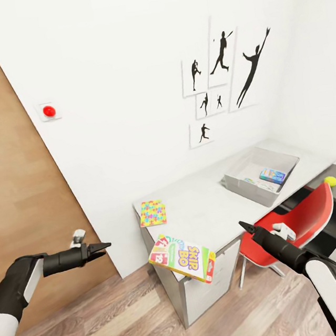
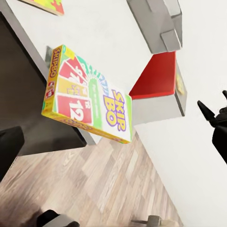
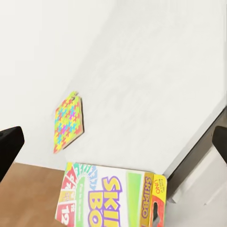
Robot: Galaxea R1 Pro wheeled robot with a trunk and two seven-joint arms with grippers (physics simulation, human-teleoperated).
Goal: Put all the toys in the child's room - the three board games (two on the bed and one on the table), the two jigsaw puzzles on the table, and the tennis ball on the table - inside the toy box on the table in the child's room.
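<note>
Skip-Bo box (image 1: 182, 258) hangs off the worktop's (image 1: 210, 210) front edge, nobody grasping it. Left fingers (image 1: 100, 248) open, right fingers (image 1: 246, 227) too. Next: grab it, haul it to the toy box (image 1: 244, 182).

Red chair (image 1: 302, 219) at the desk; black silhouette pictures (image 1: 225, 75) above.

1. Table (image 1: 205, 211), pale grey top, stands against the white wall.
2. Jigsaw puzzle (image 1: 153, 213) lies flat near its left end.
3. Toy box (image 1: 261, 169) sits at its far right, by the wall.
4. Game box (image 1: 182, 258) overhangs the front-left edge, tilted.
</note>
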